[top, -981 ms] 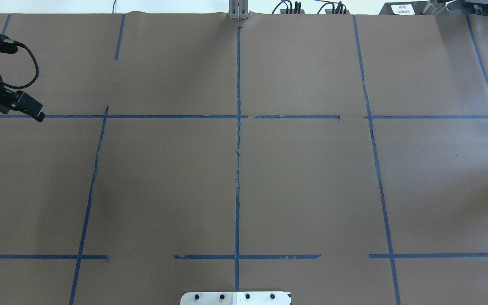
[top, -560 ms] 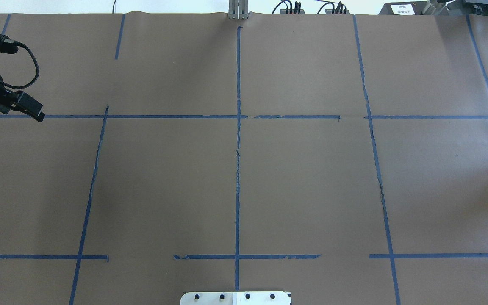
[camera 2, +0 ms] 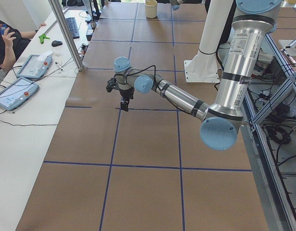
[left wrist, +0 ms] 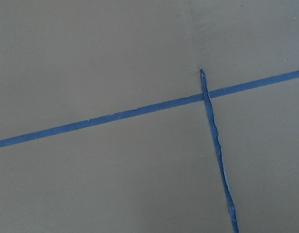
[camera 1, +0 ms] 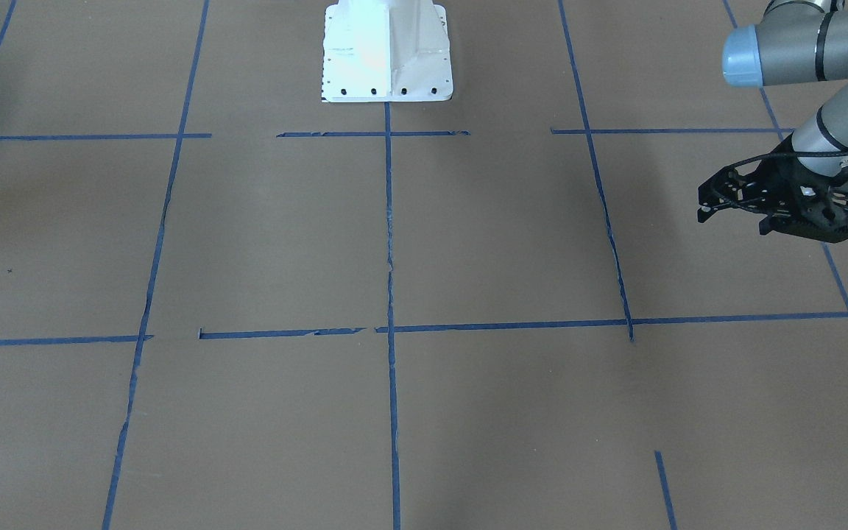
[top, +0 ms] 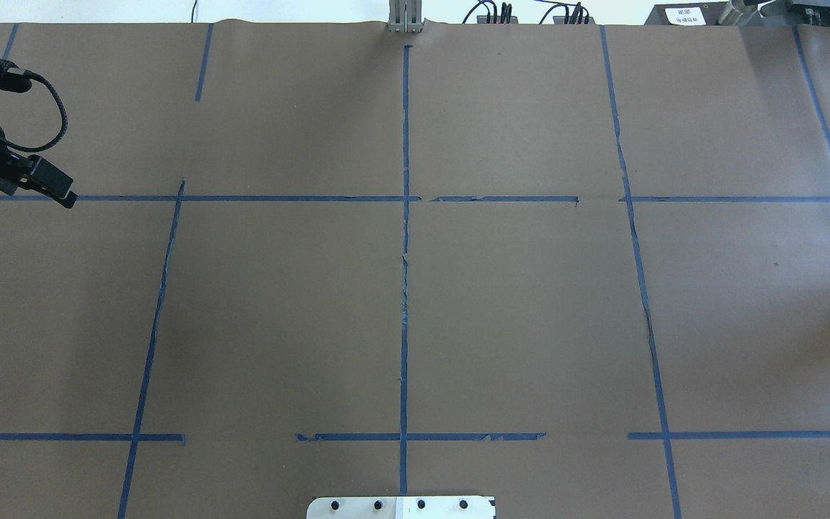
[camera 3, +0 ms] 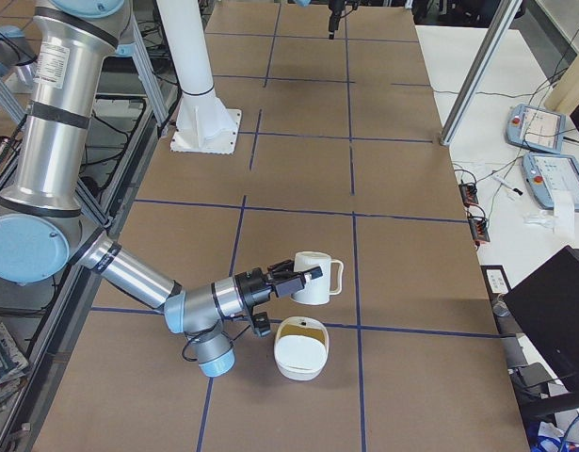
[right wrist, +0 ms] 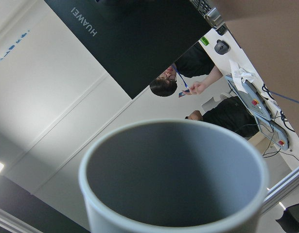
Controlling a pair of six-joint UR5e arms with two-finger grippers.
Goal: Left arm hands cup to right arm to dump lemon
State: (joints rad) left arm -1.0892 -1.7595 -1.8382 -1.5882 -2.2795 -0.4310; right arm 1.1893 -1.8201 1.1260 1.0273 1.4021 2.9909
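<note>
The white cup (camera 3: 315,282) shows in the exterior right view, at the tip of my right gripper (camera 3: 300,277), high over the table. That gripper is shut on it. The right wrist view looks straight into the cup's mouth (right wrist: 173,174); its grey inside holds nothing. A white bowl (camera 3: 291,363) lies just in front of the cup, with a dull yellow patch inside that may be the lemon (camera 3: 304,328). My left gripper (top: 33,191) hangs open and empty over the table's left side, on the right in the front view (camera 1: 733,221).
Brown paper with blue tape lines (top: 405,216) covers the table. The robot's white base (camera 1: 387,51) is at the near middle edge. An operators' bench with teach pendants (camera 3: 543,127), a metal pole (camera 3: 477,75) and a dark laptop (camera 3: 553,301) runs along the far side.
The left gripper stays at the left edge almost unmoved, with only a slight drift. Nothing else in the overhead view has changed.
</note>
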